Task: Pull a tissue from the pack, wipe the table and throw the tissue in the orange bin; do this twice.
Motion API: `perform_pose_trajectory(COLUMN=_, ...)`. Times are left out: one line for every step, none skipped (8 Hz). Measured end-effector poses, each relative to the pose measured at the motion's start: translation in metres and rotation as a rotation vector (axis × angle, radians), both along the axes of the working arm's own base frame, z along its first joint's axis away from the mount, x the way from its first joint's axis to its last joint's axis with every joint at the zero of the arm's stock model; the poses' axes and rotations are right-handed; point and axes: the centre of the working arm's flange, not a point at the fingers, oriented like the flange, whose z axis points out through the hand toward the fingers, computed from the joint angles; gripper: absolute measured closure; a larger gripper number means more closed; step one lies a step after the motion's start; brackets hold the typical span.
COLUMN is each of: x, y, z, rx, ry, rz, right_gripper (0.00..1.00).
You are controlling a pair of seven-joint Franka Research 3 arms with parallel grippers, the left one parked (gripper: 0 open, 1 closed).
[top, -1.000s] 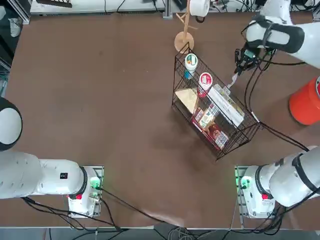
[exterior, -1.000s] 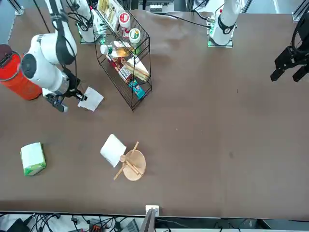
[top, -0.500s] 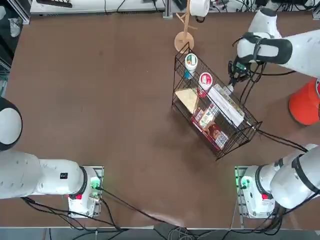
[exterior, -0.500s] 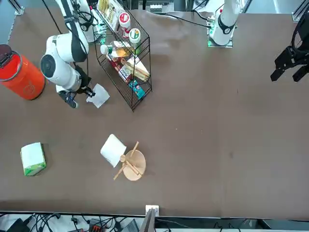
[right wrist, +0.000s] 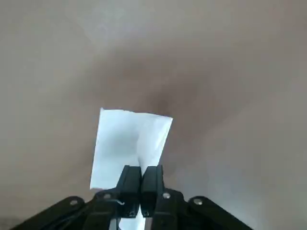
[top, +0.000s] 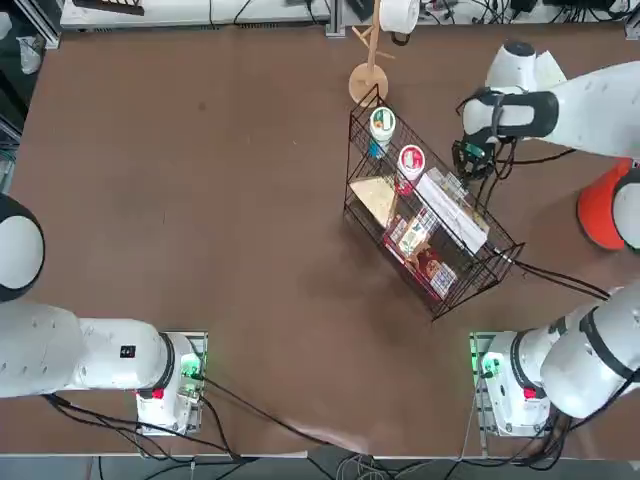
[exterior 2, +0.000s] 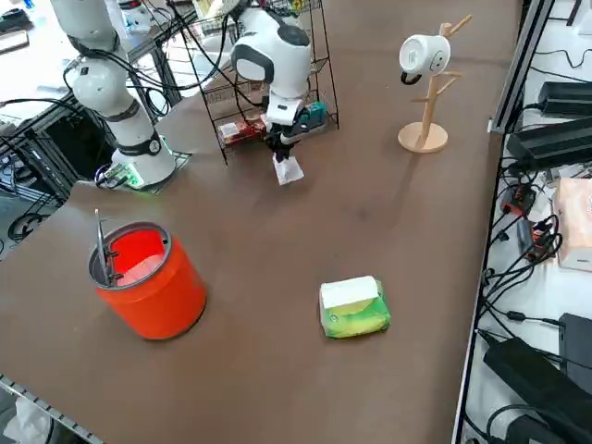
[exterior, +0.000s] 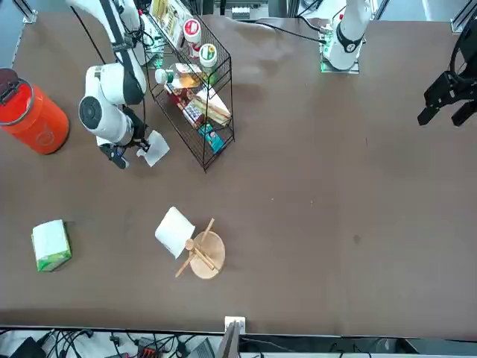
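Observation:
My right gripper (exterior: 125, 155) is low over the brown table (top: 200, 200), close to the wire basket's far corner, shut on a white tissue (exterior: 155, 148). The tissue (exterior 2: 288, 170) trails from the fingertips and hangs just above the tabletop. The wrist view shows both fingers (right wrist: 130, 178) pressed together on the tissue (right wrist: 132, 136), which hangs ahead of them. The yellow-green pack (exterior: 51, 245) lies far from the gripper near the table's far edge, also in the side view as the pack (exterior 2: 354, 307). The orange bin (exterior: 33, 119) stands at the table's right side, its mouth (exterior 2: 129, 254) open.
A black wire basket (top: 425, 215) of groceries stands right beside the gripper. A white mug (exterior: 175, 231) on a wooden stand (exterior: 205, 255) sits at the far edge. The bin's open lid stands up at its rim.
The right gripper has lowered the tissue toward the table, away from the orange bin and toward the wire basket, staying shut on it.

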Motion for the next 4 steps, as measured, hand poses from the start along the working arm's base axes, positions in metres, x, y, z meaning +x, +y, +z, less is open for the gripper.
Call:
perform_pose_trajectory(x=0.0, y=-0.001, z=-0.007, rx=-0.009, ry=0.004, rz=0.0, right_gripper=0.96)
perform_pose_trajectory(x=-0.001, y=-0.001, z=-0.012, rx=-0.015, ry=0.011, rz=0.0, right_gripper=0.96)
perform_pose_trajectory(x=-0.001, y=-0.002, z=-0.015, rx=-0.019, ry=0.015, rz=0.0, right_gripper=0.96)
perform_pose_trajectory(x=-0.001, y=-0.002, z=-0.018, rx=-0.023, ry=0.017, rz=0.0, right_gripper=0.96)
